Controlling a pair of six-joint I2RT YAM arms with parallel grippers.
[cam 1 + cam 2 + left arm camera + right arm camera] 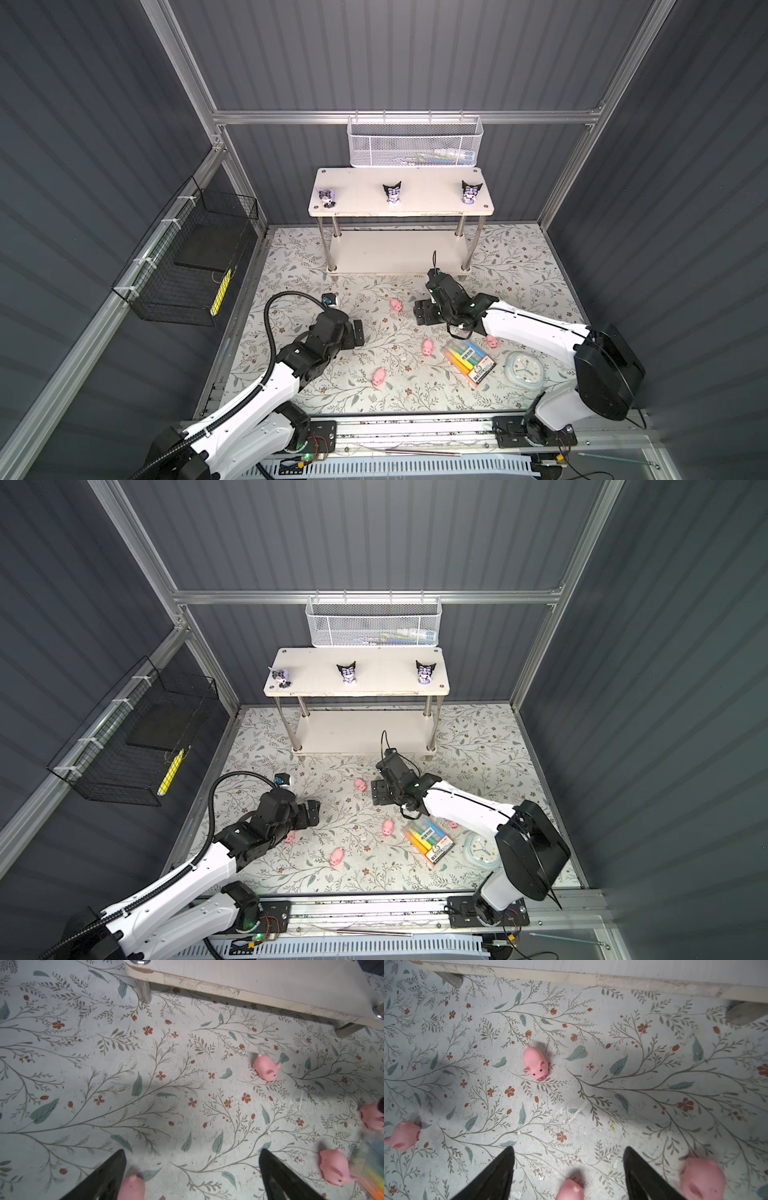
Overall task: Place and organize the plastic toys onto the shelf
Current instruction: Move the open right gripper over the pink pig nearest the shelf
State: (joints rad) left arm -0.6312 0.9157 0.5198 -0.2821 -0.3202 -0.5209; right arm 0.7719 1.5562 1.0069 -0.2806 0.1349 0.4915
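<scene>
I hold my right tool (568,1147) open above the table, near a pink pig (569,1189); left tool (192,1150) gapes empty.

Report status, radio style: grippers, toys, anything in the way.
Left gripper open; right gripper open, nothing between its jaws. Three figurines on shelf top; pigs on table. Marker pack beside two pigs.

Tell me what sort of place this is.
Likely a robot test cell: grey panelled walls in an aluminium frame, a left arm and right arm mounted on a front rail, and a floral-covered tabletop.
</scene>
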